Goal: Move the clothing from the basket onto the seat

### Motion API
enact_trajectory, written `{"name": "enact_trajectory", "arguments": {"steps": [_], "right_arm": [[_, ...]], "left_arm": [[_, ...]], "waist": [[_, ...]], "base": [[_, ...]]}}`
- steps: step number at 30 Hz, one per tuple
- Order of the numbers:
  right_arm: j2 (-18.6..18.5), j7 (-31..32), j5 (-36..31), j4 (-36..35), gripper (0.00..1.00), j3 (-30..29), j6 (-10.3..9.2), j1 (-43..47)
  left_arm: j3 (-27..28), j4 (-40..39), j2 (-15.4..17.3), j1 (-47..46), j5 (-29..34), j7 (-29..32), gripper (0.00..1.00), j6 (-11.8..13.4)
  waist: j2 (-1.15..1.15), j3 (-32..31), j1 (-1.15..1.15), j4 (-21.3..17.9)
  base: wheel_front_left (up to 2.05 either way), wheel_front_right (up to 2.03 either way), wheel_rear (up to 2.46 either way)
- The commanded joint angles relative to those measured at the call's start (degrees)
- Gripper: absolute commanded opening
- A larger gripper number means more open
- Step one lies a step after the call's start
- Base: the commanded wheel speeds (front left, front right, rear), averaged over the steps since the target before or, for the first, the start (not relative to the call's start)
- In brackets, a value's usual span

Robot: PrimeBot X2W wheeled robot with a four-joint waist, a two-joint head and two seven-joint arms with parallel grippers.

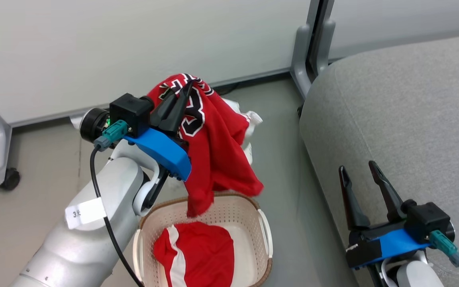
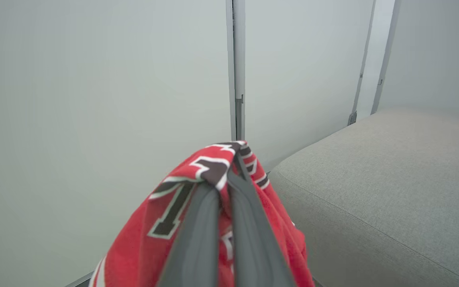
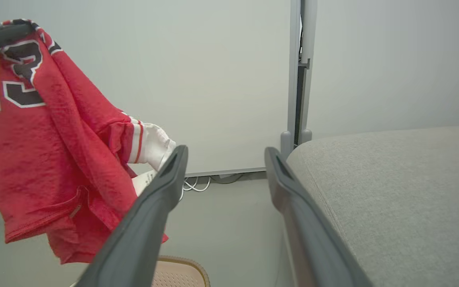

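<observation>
Jersey point(image 1: 217, 151): red, with black-and-white numbers, clamped between the closed fingers of left end effector point(image 1: 187, 89). Hangs in loose folds, high above basket point(image 1: 237, 217), lower hem overlapping the basket's far rim in head view. Bunched white and striped trim behind the red folds.

Left end effector: pressed together on the upper edge of jersey near the lettering, fingers pointing up toward wall panel point(image 1: 134, 48). In left wrist view, fabric drapes down both sides of the fingers.

Second red garment point(image 1: 197, 255), with a white stripe: lies crumpled in the bottom of basket, apart from both end effectors.

Basket: stands on grey floor point(image 1: 285, 179), near the front of seat point(image 1: 405, 119), just beside left forearm point(image 1: 106, 191).

Right end effector point(image 1: 357, 167): fingers spread apart, gripping nothing, pointing up in head view, hovering at the front edge of seat, well apart from jersey.

Seat: grey fabric, rounded edge, to the right of basket.

Wall panel: pale, joined to the next by grey post point(image 1: 317, 36). White cables point(image 3: 197, 185) on floor at its foot in right wrist view.
</observation>
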Motion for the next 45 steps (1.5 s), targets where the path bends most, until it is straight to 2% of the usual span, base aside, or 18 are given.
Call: {"name": "enact_trajectory", "arguments": {"steps": [1, 12, 23, 29, 38, 45], "right_arm": [[-0.1, -0.2, 0.2, 0.0, 1.0, 0.0, 0.01, 1.3], [-0.1, -0.2, 0.5, 0.2, 1.0, -0.3, 0.01, 3.3], [-0.1, -0.2, -0.5, -1.1, 1.0, 1.4, 0.01, 0.9], [-0.2, -0.2, -2.1, -0.9, 1.0, 5.6, 0.01, -3.6], [-2.7, -0.2, -0.4, 0.6, 1.0, 16.2, 0.01, -13.7], [-3.7, -0.2, -0.2, 5.3, 1.0, 22.7, 0.01, -21.2]], "left_arm": [[-0.1, -1.2, 0.5, 0.5, 0.3, -0.2, 0.0, 0.4], [-1.3, -9.0, 2.2, 3.2, 0.1, 2.9, 0.0, 2.3], [-1.7, -12.1, 3.3, 4.8, -0.4, 4.2, 0.0, 3.6], [-1.9, -12.6, 3.4, 4.2, -0.4, 4.2, 0.0, 4.0], [-2.9, -12.6, 1.9, 2.4, 0.3, 4.0, 0.0, 3.5], [-4.1, -11.9, 0.3, 1.0, 0.9, 3.7, 0.0, 2.9]], "waist": [[-0.01, -1.7, 0.02, -0.1], [-0.01, -3.7, 0.02, 0.4], [-0.01, -3.4, 0.02, 0.7], [-0.01, -2.7, 0.02, 0.8], [-0.01, -0.9, 0.02, 2.4], [-0.01, 0.0, 0.02, 4.0]], "base": [[0.0, 0.0, 0.0], [0.0, 0.0, 0.0], [0.0, 0.0, 0.0], [0.0, 0.0, 0.0], [0.0, 0.0, 0.0], [0.0, 0.0, 0.0]]}}
